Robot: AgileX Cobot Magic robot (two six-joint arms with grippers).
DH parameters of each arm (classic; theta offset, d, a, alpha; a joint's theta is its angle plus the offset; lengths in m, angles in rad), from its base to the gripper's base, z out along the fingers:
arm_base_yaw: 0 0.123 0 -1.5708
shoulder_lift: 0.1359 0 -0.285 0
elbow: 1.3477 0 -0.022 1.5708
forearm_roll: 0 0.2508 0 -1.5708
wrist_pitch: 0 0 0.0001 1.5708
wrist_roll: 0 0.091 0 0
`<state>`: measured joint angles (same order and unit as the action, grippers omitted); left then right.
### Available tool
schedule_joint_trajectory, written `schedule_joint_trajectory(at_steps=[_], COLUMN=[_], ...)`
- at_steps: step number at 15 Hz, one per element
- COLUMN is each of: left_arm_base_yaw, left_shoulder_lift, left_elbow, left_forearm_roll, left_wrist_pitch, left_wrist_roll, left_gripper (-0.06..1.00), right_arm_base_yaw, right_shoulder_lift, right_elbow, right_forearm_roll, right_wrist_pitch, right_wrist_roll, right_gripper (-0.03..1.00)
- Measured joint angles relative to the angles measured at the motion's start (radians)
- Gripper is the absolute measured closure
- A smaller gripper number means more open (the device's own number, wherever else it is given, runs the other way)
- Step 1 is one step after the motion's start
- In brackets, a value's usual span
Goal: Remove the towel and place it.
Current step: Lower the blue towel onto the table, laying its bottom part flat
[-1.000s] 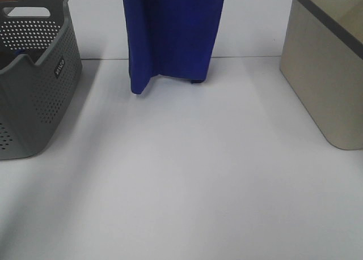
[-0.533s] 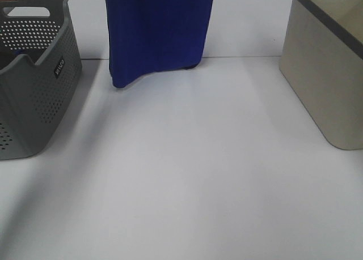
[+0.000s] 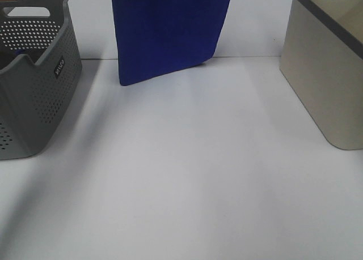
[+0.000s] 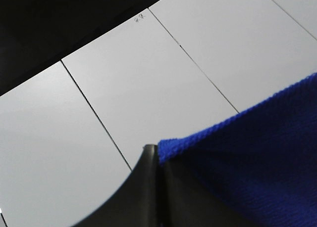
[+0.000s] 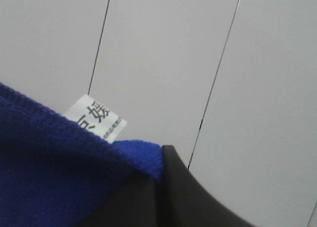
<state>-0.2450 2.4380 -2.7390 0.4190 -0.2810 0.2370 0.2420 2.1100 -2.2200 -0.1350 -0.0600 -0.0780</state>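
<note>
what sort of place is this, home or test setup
Probably a test bench staged for laundry handling: a white tabletop, a grey perforated plastic basket and a beige bin, and a royal-blue terry towel hanging between them.

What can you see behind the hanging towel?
The white wall shows on both sides of the towel. The stretch of wall and of the table's back edge directly behind it is covered.
</note>
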Motion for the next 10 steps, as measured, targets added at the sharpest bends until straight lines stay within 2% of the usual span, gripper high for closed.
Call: schedule_joint_trajectory(at_steps=[7,10], left_arm_base_yaw=[0.0,-0.004], left_shoulder_lift=[0.028,0.035], left_elbow=[-0.001,-0.001], left_forearm_roll=[-0.001,-0.003], left_wrist_pitch=[-0.061,-0.036], left_wrist_roll=[-0.001,-0.044], left_gripper=[0.94,0.94], right_arm_base_yaw=[-0.016,-0.016], right_shoulder_lift=[0.0,0.0], right_elbow=[0.0,0.0], right_forearm_roll=[0.0,0.0], right_wrist_pitch=[-0.009,0.013], right_wrist_roll=[0.0,0.0], right_gripper=[0.95,0.95])
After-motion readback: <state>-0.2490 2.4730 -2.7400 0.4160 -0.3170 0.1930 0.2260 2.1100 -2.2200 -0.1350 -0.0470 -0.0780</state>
